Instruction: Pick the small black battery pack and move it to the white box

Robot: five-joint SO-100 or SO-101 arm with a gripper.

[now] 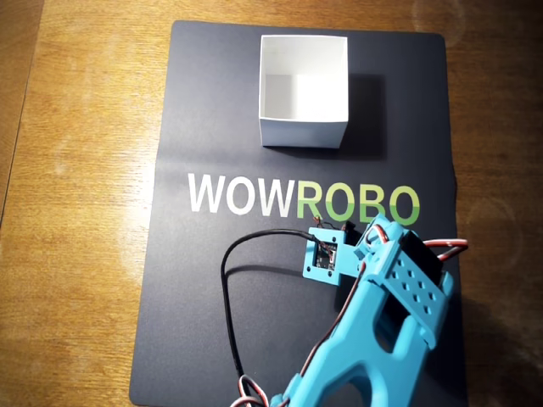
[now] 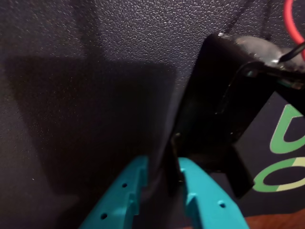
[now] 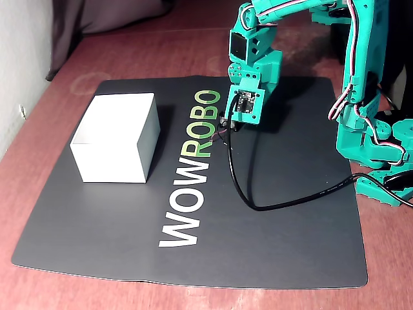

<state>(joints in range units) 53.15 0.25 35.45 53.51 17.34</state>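
Warm wooden tabletop (image 1: 76,170) lies under a dark matte mat printed with white-and-green "WOWROBO" lettering (image 1: 301,199), where a teal 3D-printed robot arm (image 3: 361,84) bends down near the lettering's green end. In the wrist view, the arm's two-finger gripper (image 2: 169,167) stands narrow, its teal fingers (image 2: 202,191) nipping only the thin lower edge of the small black battery pack (image 2: 224,100), which sits tilted with red and black leads at its top. From overhead the pack is mostly hidden beneath the wrist; whether it rests on the mat or has cleared it cannot be told. The open white cardboard box (image 1: 303,89) stands well apart, across the lettering at the mat's far end.

Such a shallow hold looks risky: judging by how little of the pack sits between the fingers, it could pivot or slip free during the carry. Trailing leads, and the loose black cable (image 3: 258,194) looping across the mat, might also snag and drag it out short of the box.
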